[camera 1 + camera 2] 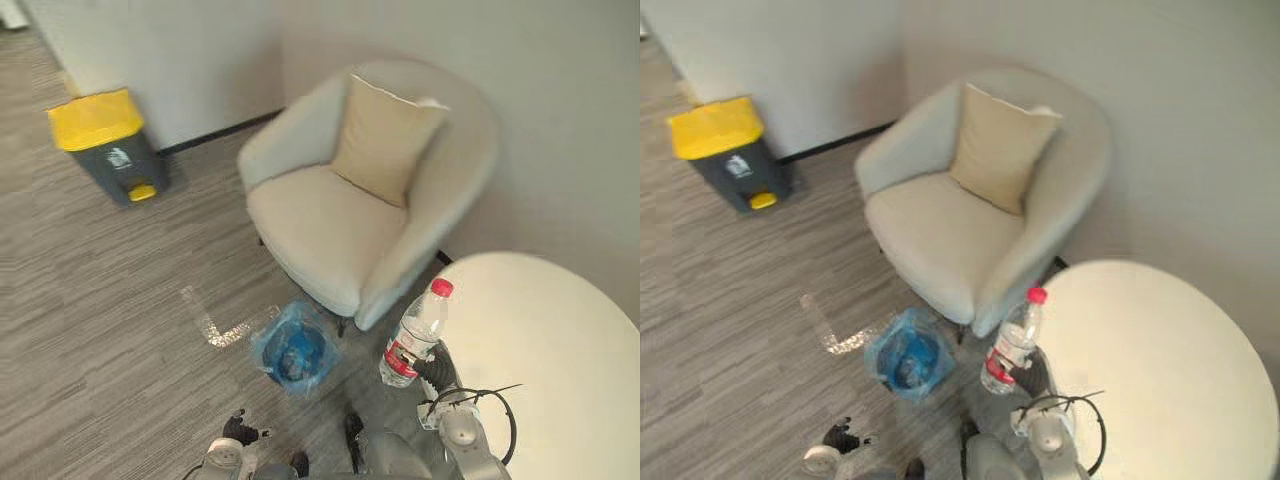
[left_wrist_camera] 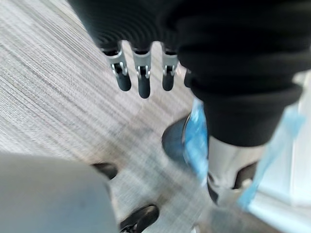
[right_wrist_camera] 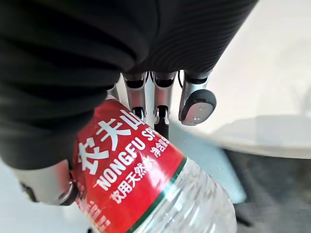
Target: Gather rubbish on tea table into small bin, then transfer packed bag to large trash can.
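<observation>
The small bin [image 1: 292, 352] stands on the floor [image 1: 110, 330] just in front of the armchair [image 1: 330, 235], lined with a blue bag [image 1: 268, 340] whose rim flares open; something dark lies at the bottom, too dim to identify. The large trash can [image 1: 110, 148], grey with its yellow lid down, sits well apart against the wall [image 1: 200, 60], with striped grey carpet running between the two containers. The right hand [image 1: 437, 372] grips a clear plastic bottle [image 1: 413, 335] at the near left edge of the round tea table [image 1: 545, 340]; in the right wrist view its fingers [image 3: 146, 99] curl round the red label with the thumb on the other side. The bottle's long axis is close to upright, red cap on top and leaning away from the robot towards the table. The bottle lies between the table's rim and the small bin, near both. The left hand [image 1: 238, 430] hangs low beside the bin, its fingers [image 2: 143, 77] straight and holding nothing. A cushion [image 1: 385, 135] leans in the armchair.
</observation>
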Controlling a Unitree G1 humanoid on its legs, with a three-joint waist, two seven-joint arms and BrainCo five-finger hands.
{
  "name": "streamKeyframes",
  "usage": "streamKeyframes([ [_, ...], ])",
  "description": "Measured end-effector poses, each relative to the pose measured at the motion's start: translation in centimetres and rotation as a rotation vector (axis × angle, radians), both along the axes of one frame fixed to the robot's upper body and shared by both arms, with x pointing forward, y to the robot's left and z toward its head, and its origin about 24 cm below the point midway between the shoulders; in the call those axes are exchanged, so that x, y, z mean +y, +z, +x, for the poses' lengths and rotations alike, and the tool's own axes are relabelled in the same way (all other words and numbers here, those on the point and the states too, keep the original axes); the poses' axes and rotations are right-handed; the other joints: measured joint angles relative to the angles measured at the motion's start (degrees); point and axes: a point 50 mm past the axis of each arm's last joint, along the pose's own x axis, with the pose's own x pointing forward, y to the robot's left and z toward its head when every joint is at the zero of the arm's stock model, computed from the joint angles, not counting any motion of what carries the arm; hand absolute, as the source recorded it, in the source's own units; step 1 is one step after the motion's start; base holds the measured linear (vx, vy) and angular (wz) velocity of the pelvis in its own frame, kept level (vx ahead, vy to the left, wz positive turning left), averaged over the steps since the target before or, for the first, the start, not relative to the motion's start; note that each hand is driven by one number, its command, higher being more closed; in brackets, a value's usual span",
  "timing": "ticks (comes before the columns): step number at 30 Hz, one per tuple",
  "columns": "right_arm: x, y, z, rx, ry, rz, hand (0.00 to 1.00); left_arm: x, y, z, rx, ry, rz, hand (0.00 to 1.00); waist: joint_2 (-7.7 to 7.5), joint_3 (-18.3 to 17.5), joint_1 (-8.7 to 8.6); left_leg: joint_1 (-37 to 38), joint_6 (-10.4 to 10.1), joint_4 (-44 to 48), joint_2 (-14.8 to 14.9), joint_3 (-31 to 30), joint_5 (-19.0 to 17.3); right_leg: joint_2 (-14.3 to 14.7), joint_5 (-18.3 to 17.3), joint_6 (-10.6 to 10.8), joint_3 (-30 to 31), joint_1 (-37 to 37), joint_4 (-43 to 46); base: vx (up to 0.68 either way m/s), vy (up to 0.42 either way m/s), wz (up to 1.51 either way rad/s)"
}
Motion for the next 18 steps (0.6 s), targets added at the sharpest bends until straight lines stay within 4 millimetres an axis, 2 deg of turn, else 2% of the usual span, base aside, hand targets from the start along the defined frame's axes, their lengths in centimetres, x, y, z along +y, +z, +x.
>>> streamKeyframes([
  [2, -0.3, 0.8, 0.7, -0.039, 0.003, -0.012, 1.0, -0.8, -0.1, -0.1, 0.007, -0.003, -0.018, 0.0, 2.14, -0.4, 0.07, -1.5, -3.4, 3.4, 2.0, 3.1, -2.3, 0.9, 0.1, -0.4, -2.1, 2.3, -2.8, 0.32, -0.075, 0.48],
  [3, -0.4, 1.0, 1.0, -0.048, -0.003, -0.01, 1.0, -0.9, -0.1, -0.1, 0.006, -0.013, -0.018, 0.0, 2.18, -0.3, 0.11, -1.9, -4.6, 5.5, 3.1, 6.7, -3.0, 1.0, -0.5, -2.0, -2.8, 3.9, -3.2, 0.29, -0.081, 0.59],
  [4, -0.4, 1.1, 1.2, -0.055, -0.004, -0.01, 1.0, -1.0, -0.1, 0.0, 0.004, -0.02, -0.016, 0.0, 2.07, -0.1, 0.07, -2.1, -5.2, 6.4, 4.8, 11.4, -3.8, 0.9, -0.7, -2.4, -3.3, 5.4, -3.2, 0.25, -0.074, 0.67],
  [6, -0.7, 0.9, 1.2, -0.048, -0.015, -0.012, 1.0, -1.1, -0.1, 0.1, 0.002, -0.032, -0.016, 0.0, 1.43, 0.2, -0.41, -2.2, -5.2, 6.6, 7.4, 17.4, -3.8, -0.1, -1.0, -2.7, -4.0, 7.2, -3.2, 0.11, -0.01, 0.65],
  [7, -0.9, 0.9, 1.2, -0.044, -0.024, -0.015, 1.0, -1.2, 0.0, 0.3, -0.009, -0.046, -0.014, 0.0, 0.65, 0.7, -0.67, -2.4, -5.1, 5.9, 8.8, 21.2, -3.7, -1.4, -1.2, -2.7, -5.3, 8.4, -3.2, 0.07, 0.023, 0.77],
  [8, -1.3, 0.9, 1.1, -0.045, -0.041, -0.024, 1.0, -1.4, 0.1, 0.5, -0.015, -0.072, -0.013, 0.0, 0.25, 0.6, -0.83, -3.2, -4.9, 3.4, 9.9, 24.5, -2.7, -2.9, -1.4, -2.3, -7.3, 8.9, -3.2, 0.06, 0.044, 0.86],
  [9, -1.6, 0.9, 1.1, -0.05, -0.053, -0.035, 1.0, -1.8, 0.1, 0.6, -0.013, -0.098, -0.011, 0.0, 0.81, 0.3, -1.28, -3.8, -5.7, 0.5, 11.0, 25.6, 1.8, -3.4, -1.9, -1.7, -8.6, 9.1, -3.2, 0.05, 0.07, 0.71],
  [10, -2.0, 0.9, 1.0, -0.048, -0.058, -0.046, 1.0, -2.2, 0.0, 0.5, -0.011, -0.109, -0.018, 0.0, 1.75, 0.0, -1.39, -4.6, -7.0, -0.9, 11.7, 24.8, 4.7, -3.3, -3.2, 0.0, -9.0, 9.1, -3.3, 0.08, 0.17, 0.41],
  [12, -1.0, 0.3, 1.0, -0.024, -0.056, -0.015, 1.0, -1.9, 0.1, 0.6, -0.007, -0.115, -0.003, 0.0, 0.95, -0.5, -0.81, -2.7, -5.4, -5.6, 8.7, 24.7, 6.1, -5.6, -3.7, 1.2, -8.3, 9.0, -3.9, 0.05, 0.198, 0.16],
  [15, 0.5, -0.3, 0.7, 0.001, -0.031, 0.026, 1.0, -1.5, 0.0, 0.4, 0.0, -0.128, 0.014, 0.0, 0.91, -0.5, -0.5, 0.3, -4.9, -7.8, 7.1, 26.6, 6.5, -6.6, -3.1, 2.2, -5.8, 9.9, -4.3, 0.01, 0.148, -0.26],
  [18, 0.9, -0.9, 0.6, 0.028, -0.021, 0.028, 1.0, -0.7, 0.0, 0.1, 0.01, -0.123, 0.032, 0.0, 0.35, -0.8, -0.55, 1.0, -4.8, -8.2, 6.4, 27.9, 6.5, -6.9, -2.7, 2.8, -4.3, 9.9, -4.8, -0.02, 0.086, -0.33],
])
